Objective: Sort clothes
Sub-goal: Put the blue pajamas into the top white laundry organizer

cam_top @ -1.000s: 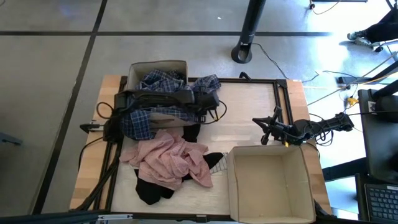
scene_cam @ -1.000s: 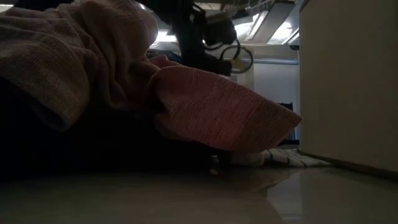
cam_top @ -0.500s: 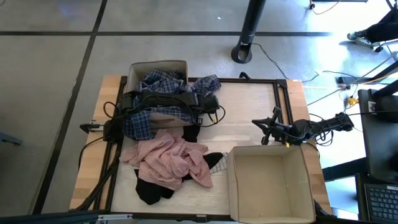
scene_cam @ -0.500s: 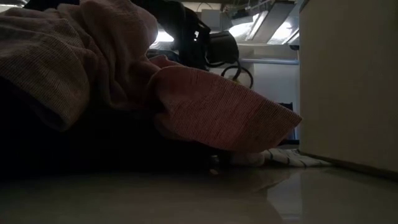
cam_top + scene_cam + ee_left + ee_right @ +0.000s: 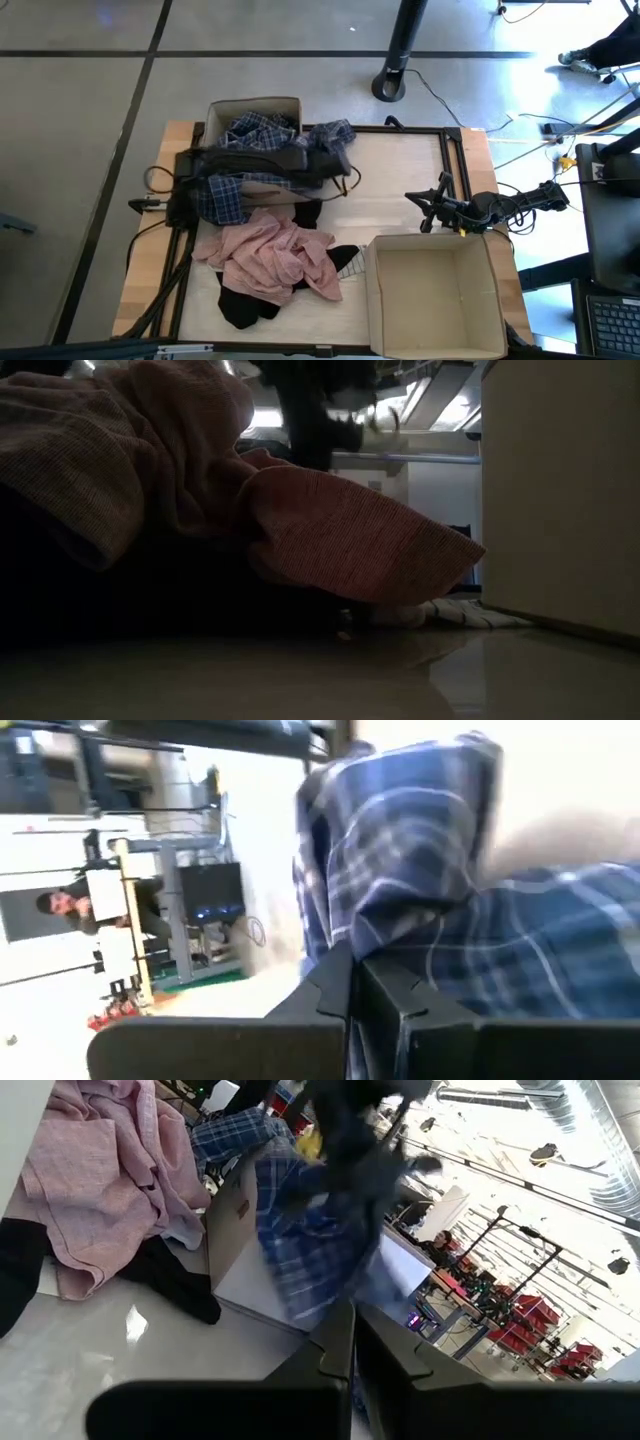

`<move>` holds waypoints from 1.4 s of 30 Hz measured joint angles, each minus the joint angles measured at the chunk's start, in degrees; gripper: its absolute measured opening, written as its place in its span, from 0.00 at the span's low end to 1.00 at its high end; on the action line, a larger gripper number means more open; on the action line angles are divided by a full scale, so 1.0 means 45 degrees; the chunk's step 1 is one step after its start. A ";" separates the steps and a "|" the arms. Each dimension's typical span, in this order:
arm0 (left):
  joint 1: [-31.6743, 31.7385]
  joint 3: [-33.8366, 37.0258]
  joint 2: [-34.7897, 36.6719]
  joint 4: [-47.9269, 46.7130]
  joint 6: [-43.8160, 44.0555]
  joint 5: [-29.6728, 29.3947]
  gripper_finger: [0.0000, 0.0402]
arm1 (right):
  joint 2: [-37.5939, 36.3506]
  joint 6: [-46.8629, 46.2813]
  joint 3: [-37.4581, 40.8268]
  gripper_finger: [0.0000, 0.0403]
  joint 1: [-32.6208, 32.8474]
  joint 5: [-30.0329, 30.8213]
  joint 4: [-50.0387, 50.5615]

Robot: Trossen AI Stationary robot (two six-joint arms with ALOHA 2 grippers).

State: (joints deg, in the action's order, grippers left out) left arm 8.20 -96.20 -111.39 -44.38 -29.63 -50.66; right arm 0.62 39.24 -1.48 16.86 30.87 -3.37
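The blue-white plaid shirt [image 5: 232, 195] lies draped over the tan box [image 5: 255, 104] at the far left, and one end [image 5: 335, 132] reaches toward the table's middle. My left gripper [image 5: 338, 160] is stretched across it, shut on plaid cloth. A pale pink garment [image 5: 270, 255] lies heaped near the front on top of a black one [image 5: 245, 305]. A white piece with dark stripes [image 5: 347, 262] pokes out beside them. My right gripper [image 5: 425, 212] waits shut at the right, holding nothing. My left gripper pinches a bunched fold of the plaid shirt [image 5: 350, 925] between its two fingers. The arm comes roughly level from the table's left. Seen in the right wrist view, plaid cloth [image 5: 310, 1240] hangs below the gripper while the rest stays on the box.
An empty tan box [image 5: 435, 290] stands at the near right, just in front of my right gripper. A black frame [image 5: 445, 150] borders the tabletop. Bare whitish tabletop lies between the two arms. A person [image 5: 60, 905] shows in the room beyond.
My left gripper has shut on the plaid shirt. It has then gone up and a little toward the table's left edge, staying partly in the low view. The pink and black garments have kept still.
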 joint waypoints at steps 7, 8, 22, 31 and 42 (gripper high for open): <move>0.0191 0.0000 0.3199 -0.0480 0.0739 -0.0070 0.00 | 0.0000 0.0000 0.0000 0.04 0.0000 0.0000 0.0021; 0.0237 0.0000 0.3618 -0.0643 0.0718 -0.0074 0.00 | 0.0000 0.0000 0.0000 0.04 0.0000 0.0000 0.0027; 0.0536 0.0000 0.7974 -0.5373 0.2990 -0.2143 0.00 | -0.0001 0.0000 0.0000 0.04 0.0000 0.0331 0.0041; 0.1777 0.0000 0.9589 -0.9469 0.5635 -0.4156 0.00 | 0.0000 0.0000 0.0000 0.04 0.0000 0.0675 0.0046; 0.3195 0.0000 1.0422 -0.9243 0.6592 -0.4090 0.00 | 0.0000 0.0005 0.0000 0.04 0.0000 0.0763 0.0027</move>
State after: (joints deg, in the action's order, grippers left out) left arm 22.58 -96.20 -64.49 -85.97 0.04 -69.07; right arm 0.62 39.27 -1.48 16.86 34.30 -3.25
